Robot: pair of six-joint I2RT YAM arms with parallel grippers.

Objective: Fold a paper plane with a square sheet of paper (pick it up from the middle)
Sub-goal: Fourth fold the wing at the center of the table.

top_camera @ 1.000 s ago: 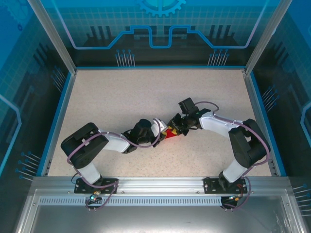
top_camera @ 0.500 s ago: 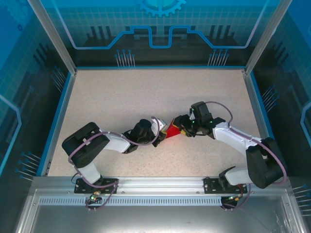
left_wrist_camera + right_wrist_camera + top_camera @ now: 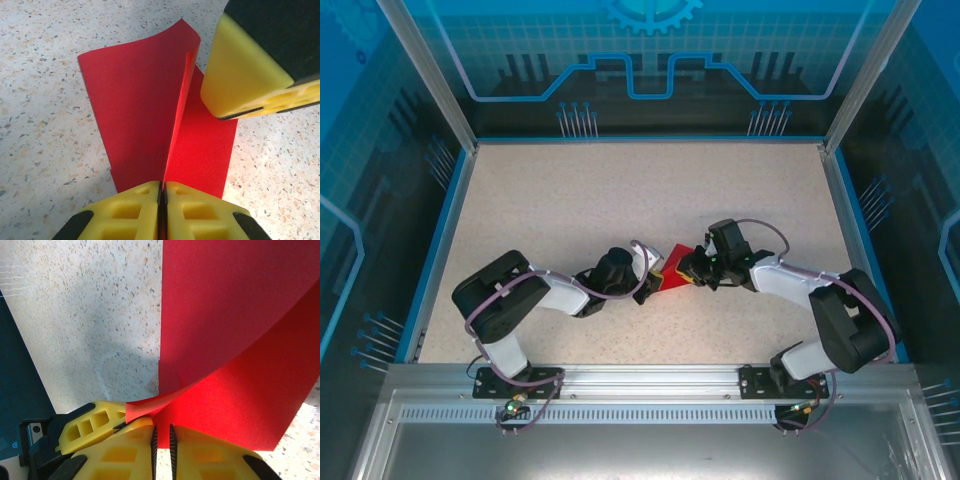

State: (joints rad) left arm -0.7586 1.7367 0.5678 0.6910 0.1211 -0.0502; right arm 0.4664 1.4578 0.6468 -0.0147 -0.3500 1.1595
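**So, both arms are on the red paper, mid-surface**

Basically the sheet of paper point(image 3: 672, 279) sits near the middle of the speckled surface point(image 3: 570, 200), a bit toward the near edge. The two arms meet over it from either side. It's folded along a centre crease. In the left wrist view one half stands up like a flap and the other half lies flat. The left fingers point(image 3: 131, 206) are pressed tight together on the near end of that crease, pinching the paper. The right fingers point(image 3: 205, 452) are at the opposite end, nearly together with a small open gap between them. Red paper reaches right up to their tips and curls over one, but I can't tell whether any of it is actually caught in the gap.
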